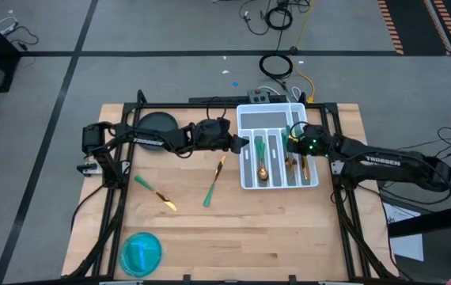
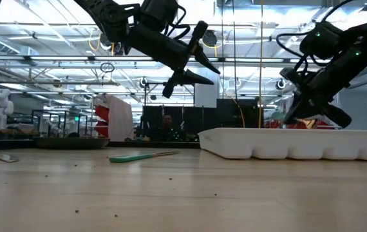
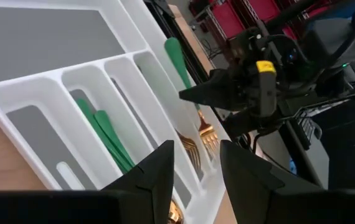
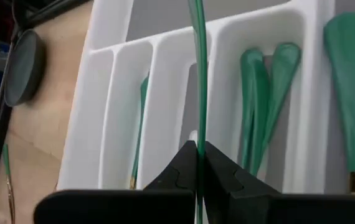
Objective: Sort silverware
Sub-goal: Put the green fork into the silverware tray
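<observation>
At the table's near edge, about seven o'clock from its centre, sits the blue bowl (image 1: 141,253). Farther in, on bare wood, two pieces of the silverware lie loose: a knife (image 1: 155,192) at about nine o'clock and, just right of it, a second green-handled piece (image 1: 214,183) close to the centre, its gold head pointing toward the tray. The white tray (image 1: 314,184) fills the area from one to three o'clock, with more green-handled pieces lying lengthwise in its slots, gold heads toward the near end. Over the tray's right-hand slots the right gripper (image 4: 199,163) hangs with its fingers pressed tight on a thin green handle (image 4: 197,74), which runs out ahead of it over the compartments. The left gripper (image 1: 241,143) is raised above the table just beside the tray's left wall, its fingers (image 3: 159,171) parted with nothing between them. Farthest back, at eleven o'clock, a dark round disc (image 1: 156,123) rests on the table.
</observation>
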You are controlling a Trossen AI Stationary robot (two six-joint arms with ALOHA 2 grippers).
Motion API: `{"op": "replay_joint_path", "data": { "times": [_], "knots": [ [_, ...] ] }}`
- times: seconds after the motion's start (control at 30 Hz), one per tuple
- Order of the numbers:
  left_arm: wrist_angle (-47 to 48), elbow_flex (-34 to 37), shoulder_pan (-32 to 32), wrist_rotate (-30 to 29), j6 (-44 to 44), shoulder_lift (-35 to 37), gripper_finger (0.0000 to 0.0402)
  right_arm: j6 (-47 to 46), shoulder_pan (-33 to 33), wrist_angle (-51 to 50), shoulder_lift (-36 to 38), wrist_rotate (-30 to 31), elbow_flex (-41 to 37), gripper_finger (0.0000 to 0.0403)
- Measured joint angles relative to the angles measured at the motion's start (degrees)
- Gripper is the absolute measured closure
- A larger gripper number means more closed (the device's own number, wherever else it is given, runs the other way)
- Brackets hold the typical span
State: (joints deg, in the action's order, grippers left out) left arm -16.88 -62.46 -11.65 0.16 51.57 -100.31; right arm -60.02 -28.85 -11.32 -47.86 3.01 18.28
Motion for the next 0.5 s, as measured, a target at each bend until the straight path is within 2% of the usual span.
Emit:
{"op": "replay_joint_path", "data": {
  "times": [0.3,0.5],
  "knots": [
    [0.04,0.00,-0.01,0.08,-0.22,0.00,0.0265,-0.69,0.97,5.71,-7.38,1.13,0.00,0.0403],
    [0.24,0.00,0.02,1.04,-1.28,0.00,0.0265,-0.45,0.97,6.28,-8.85,2.34,0.00,0.0403]
  ]
}}
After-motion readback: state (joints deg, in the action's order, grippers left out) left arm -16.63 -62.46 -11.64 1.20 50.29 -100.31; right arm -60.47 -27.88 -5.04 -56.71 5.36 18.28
